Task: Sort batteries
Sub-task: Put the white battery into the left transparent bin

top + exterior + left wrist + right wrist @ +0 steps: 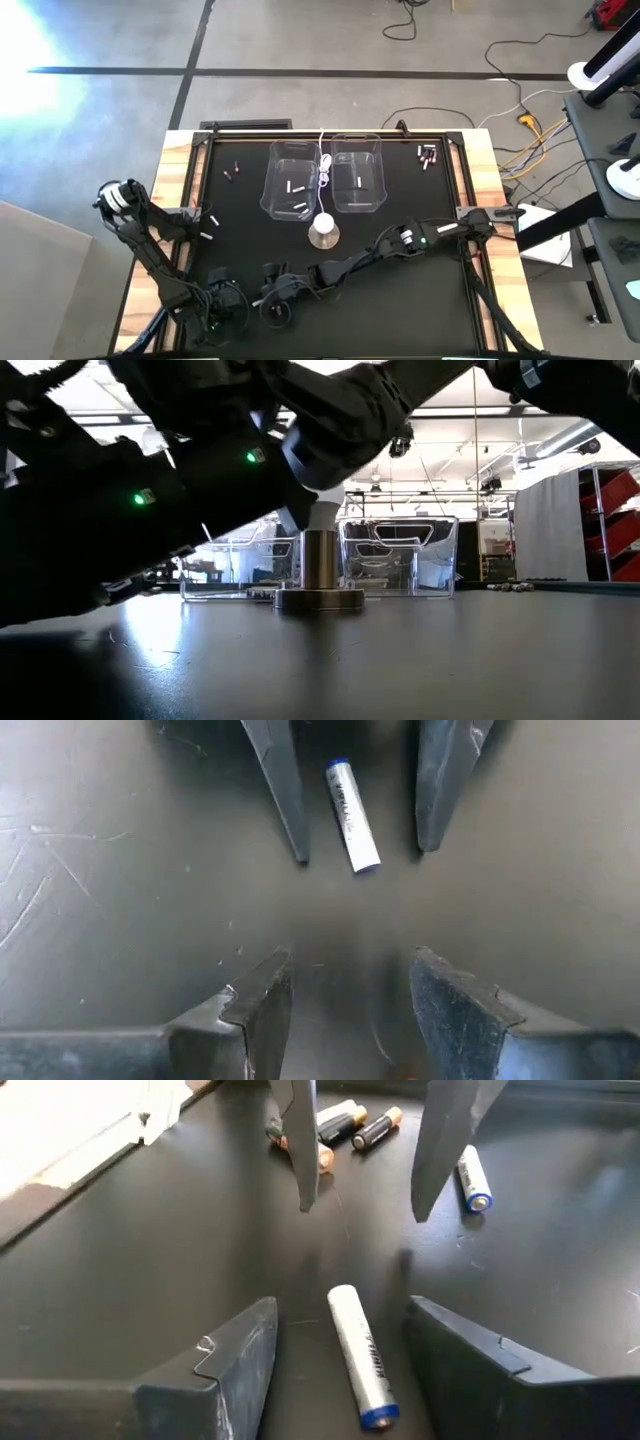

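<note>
I read both grippers low at the bottom of the high view: the left gripper [215, 300] at lower left of centre, the right gripper [275, 297] just beside it toward centre, both over bare mat [400, 310]. Both stand with fingers apart and nothing clamped. In the right wrist view a silvery-white battery [357, 1355] lies flat on the mat between the right gripper's [360, 1205] open fingers; its long axis runs roughly along the camera's forward line, blue-ringed end toward the camera, body slightly skewed. The finger gap crosses that axis, so I judge a straight descent and close would pinch it across its width. The left wrist view shows another silvery-white cell [351, 815] likewise between the left gripper's [360, 845] spread fingers, tilted a little off the forward line. Each arm has its own cell; neither looks nearer to finishing. More batteries lie farther off: a dark cluster [345, 1125] and a single pale one [473, 1178]. The two clear bins [325, 178], at upper centre of the high view, already hold a few cells.
</note>
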Robot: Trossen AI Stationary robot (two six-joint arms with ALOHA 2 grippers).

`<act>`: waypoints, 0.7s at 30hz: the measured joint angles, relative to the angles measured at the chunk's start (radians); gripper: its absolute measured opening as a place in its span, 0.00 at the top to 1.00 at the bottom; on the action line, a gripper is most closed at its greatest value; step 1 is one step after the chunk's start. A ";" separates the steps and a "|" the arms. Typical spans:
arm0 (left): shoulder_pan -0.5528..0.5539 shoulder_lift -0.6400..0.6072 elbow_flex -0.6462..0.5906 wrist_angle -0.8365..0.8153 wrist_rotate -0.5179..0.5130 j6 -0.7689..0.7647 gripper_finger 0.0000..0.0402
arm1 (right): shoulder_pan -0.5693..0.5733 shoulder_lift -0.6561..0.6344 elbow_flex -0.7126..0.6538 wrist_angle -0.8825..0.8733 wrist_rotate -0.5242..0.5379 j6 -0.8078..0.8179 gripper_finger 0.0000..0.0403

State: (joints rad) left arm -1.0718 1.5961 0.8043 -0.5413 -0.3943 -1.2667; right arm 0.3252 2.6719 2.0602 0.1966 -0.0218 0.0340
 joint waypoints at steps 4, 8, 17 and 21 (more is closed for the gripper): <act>0.000 -0.017 0.000 -0.030 0.022 0.000 0.56 | 0.000 0.004 0.021 -0.068 0.014 -0.029 0.54; 0.000 -0.049 0.000 -0.083 0.076 -0.003 0.56 | 0.003 -0.005 0.020 -0.116 0.070 -0.080 0.65; 0.000 -0.112 -0.004 -0.285 0.204 -0.131 0.56 | 0.001 -0.007 0.055 -0.267 0.067 -0.089 0.91; 0.000 -0.112 -0.010 -0.289 0.198 -0.113 0.56 | 0.001 -0.007 0.100 -0.337 0.071 -0.106 0.94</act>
State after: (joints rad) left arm -1.0721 1.4837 0.7942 -0.8301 -0.1962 -1.3793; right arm 0.3263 2.6652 2.1599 -0.1402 0.0492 -0.0718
